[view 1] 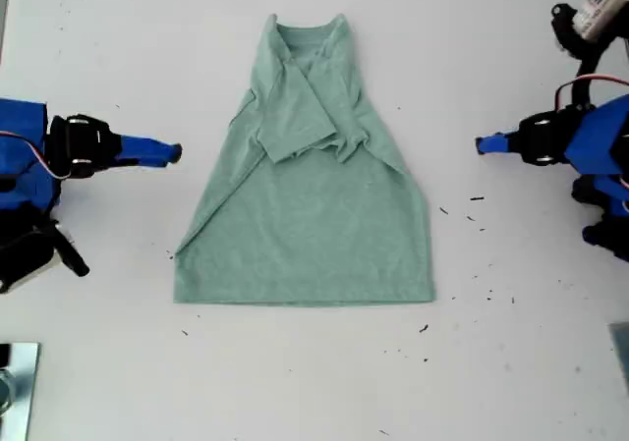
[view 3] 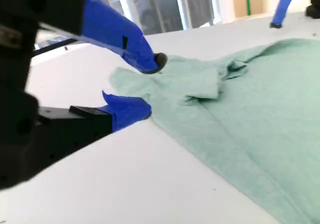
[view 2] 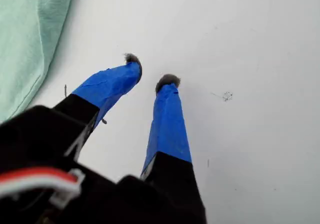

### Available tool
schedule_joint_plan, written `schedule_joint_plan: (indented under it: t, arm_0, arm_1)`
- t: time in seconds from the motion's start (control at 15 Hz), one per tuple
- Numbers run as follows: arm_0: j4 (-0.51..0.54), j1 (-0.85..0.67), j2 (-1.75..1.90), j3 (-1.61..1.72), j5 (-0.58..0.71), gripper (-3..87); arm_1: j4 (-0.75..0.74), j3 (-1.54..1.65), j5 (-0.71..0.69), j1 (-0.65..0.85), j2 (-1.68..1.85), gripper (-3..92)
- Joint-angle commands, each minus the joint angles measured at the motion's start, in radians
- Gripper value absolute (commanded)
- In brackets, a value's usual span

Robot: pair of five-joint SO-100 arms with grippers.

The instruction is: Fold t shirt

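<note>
T shirt (view 1: 305, 215): soft matt knit cloth, faintly fuzzy, ribbed at the collar. Table (view 1: 491, 362): smooth matt white surface, flecked with dark specks. My first gripper (view 2: 150, 77): fingers wrapped in slightly wrinkled blue tape, grey fuzzy tips, black matt plastic body. My second gripper (view 3: 150, 87): same blue tape, black plastic.

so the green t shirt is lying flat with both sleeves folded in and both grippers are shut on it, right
Not quite. The t shirt does lie with sleeves folded in, but neither gripper holds it: the exterior view shows both clear of the cloth, and my first gripper and second gripper are open.
</note>
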Motion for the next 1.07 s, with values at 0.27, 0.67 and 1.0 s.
schedule_joint_plan:
  t: [0.27,0.67,1.0]
  arm_0:
    - [0.0,-0.064,0.006,-0.008,0.003,3.3]
    - [0.002,0.075,0.008,0.0,-0.006,-0.1]
    - [0.002,0.072,0.008,0.008,-0.034,-0.1]
  arm_1:
    - [0.002,0.054,0.451,-0.054,0.006,9.6]
    - [-0.035,-0.038,0.439,-0.126,0.011,1.9]
    - [0.152,-0.723,0.451,-0.325,-0.624,2.2]
